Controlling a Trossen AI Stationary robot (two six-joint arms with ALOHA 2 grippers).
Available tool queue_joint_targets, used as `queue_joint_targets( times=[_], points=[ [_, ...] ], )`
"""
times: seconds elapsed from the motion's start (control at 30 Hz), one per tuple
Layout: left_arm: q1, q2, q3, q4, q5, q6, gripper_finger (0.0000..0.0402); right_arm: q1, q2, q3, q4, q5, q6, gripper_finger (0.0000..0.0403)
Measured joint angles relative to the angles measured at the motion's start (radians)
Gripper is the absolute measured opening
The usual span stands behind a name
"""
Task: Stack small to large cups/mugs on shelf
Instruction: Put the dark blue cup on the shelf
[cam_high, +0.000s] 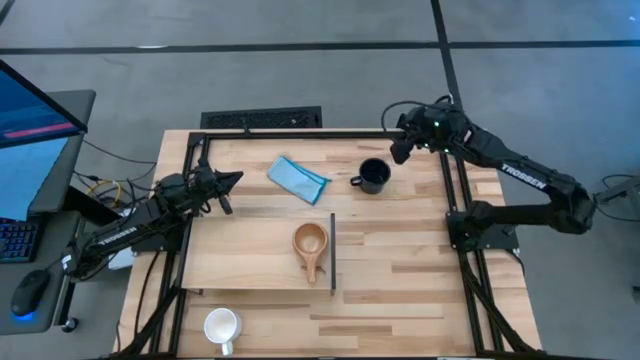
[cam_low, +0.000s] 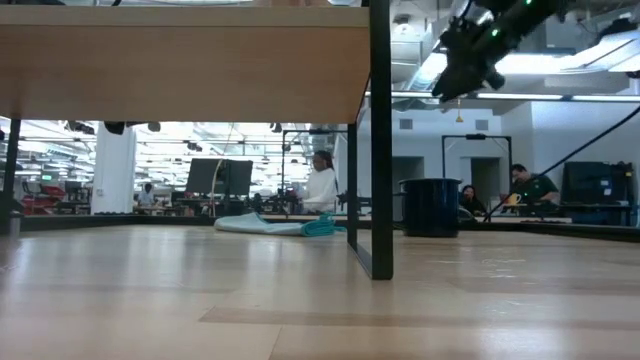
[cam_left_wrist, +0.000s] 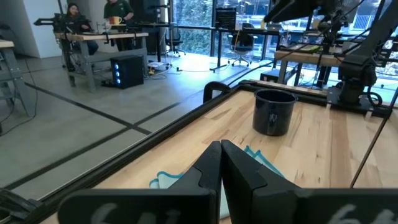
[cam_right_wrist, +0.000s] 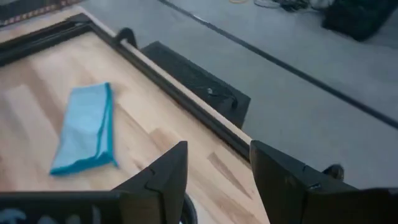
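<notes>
The small tan wooden cup (cam_high: 309, 243) stands on the pale shelf board (cam_high: 240, 255), near its dark edge strip. The black mug (cam_high: 374, 176) stands on the tabletop at the far right and also shows in the low view (cam_low: 432, 207) and the left wrist view (cam_left_wrist: 273, 112). The white mug (cam_high: 221, 326) stands on the tabletop at the near left. My right gripper (cam_high: 400, 150) is open and empty, raised just beyond the black mug; its fingers show in its wrist view (cam_right_wrist: 214, 168). My left gripper (cam_high: 230, 182) is shut and empty at the table's left side (cam_left_wrist: 221, 158).
A folded blue cloth (cam_high: 298, 178) lies on the tabletop between the two grippers, left of the black mug. In the low view the shelf (cam_low: 180, 60) stands raised on a dark post (cam_low: 380, 140). A black frame (cam_high: 300, 133) runs around the table. People sit in the room behind.
</notes>
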Motion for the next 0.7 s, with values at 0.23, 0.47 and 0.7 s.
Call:
queue_joint_targets(
  times=[0.23, 0.47, 0.7],
  points=[
    [0.0, 0.0, 0.0, 0.0, -0.002, 0.0, 0.0, -0.02, 0.095, -0.033, -0.032, 0.0, 0.045, 0.0196],
    [0.0, 0.0, 0.0, 0.0, -0.005, 0.0, 0.0, 0.017, 0.237, -0.033, -0.027, -0.004, 0.075, 0.0194],
    [0.0, 0.0, 0.0, 0.0, -0.005, -0.036, 0.0, 0.045, 0.364, -0.033, -0.036, -0.003, 0.075, 0.0186]
  ],
)
